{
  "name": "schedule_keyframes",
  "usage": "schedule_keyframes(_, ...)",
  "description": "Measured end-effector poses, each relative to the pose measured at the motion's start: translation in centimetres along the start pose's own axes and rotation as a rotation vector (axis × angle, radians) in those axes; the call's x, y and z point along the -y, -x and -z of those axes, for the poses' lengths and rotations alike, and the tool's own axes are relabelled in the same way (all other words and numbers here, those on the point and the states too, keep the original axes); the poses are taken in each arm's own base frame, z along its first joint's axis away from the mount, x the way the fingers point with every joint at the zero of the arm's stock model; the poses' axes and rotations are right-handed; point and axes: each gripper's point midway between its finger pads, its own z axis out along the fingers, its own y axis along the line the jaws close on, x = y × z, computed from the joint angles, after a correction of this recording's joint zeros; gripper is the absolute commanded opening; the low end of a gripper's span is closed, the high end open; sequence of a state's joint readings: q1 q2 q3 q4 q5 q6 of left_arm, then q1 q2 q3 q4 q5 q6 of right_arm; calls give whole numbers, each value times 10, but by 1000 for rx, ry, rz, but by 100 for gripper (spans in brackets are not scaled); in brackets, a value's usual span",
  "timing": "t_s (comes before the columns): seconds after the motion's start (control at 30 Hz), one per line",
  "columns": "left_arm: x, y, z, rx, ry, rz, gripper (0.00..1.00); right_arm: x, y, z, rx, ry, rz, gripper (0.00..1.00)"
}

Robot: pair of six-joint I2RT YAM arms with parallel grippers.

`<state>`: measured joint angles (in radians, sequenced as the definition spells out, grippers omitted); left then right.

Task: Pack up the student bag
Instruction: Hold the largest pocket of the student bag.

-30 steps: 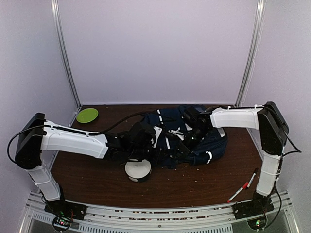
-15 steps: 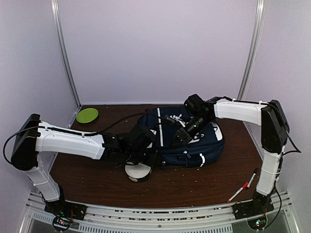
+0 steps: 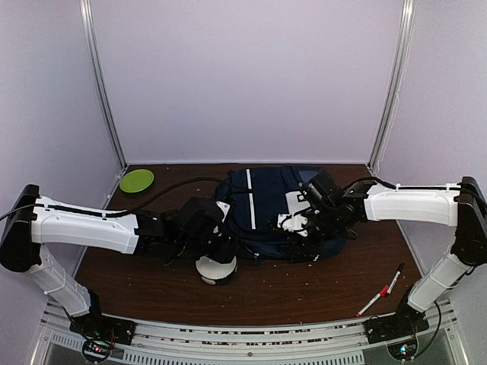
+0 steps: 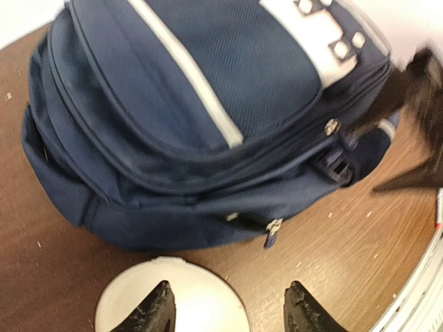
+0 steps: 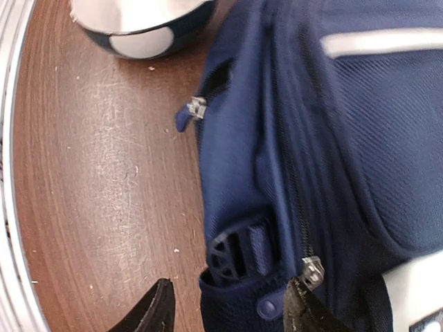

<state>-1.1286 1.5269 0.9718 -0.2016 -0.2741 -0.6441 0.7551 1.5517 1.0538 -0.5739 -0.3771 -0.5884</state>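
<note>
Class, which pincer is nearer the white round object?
Left. The left pincer hovers just above the white round object; the right pincer is farther off, by the bag's front.

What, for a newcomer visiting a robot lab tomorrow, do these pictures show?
Two robot arms are bolted at the near edge of a brown table, each ending in a two-finger gripper. The wide picture comes from a camera above and behind them. The other two come from cameras on the wrists, looking past the fingers. On the table lie a navy student bag, a round white object beside it, a green disc at the far left and two markers near right. The left gripper hovers open above the white object; the right gripper is open over the bag's edge. Nothing is held.
</note>
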Motion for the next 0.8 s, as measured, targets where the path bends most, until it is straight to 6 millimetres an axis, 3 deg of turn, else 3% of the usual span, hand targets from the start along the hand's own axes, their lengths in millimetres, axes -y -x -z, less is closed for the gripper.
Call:
schedule_keyframes(0.27, 0, 22, 8, 82, -3, -7, 55, -14, 27, -15, 19, -92, 206, 54)
schedule_keyframes(0.47, -6, 24, 1, 96, -3, 7, 53, -14, 21, -44, -47, -118, 249, 49)
schedule_keyframes(0.57, -4, 19, -5, 82, -12, 2, 52, -12, 19, -51, -65, -138, 253, 36)
schedule_keyframes(0.6, -4, 18, -7, 77, -14, 1, 52, -10, 19, -53, -69, -147, 252, 26)
schedule_keyframes(0.63, -3, 17, -9, 74, -16, 0, 53, -8, 19, -54, -72, -154, 251, 9)
schedule_keyframes(0.67, -3, 15, -11, 70, -18, -1, 53, -6, 19, -56, -74, -160, 243, 0)
schedule_keyframes(0.8, -3, 11, -16, 58, -11, -3, 53, 6, 22, -55, -73, -164, 197, 0)
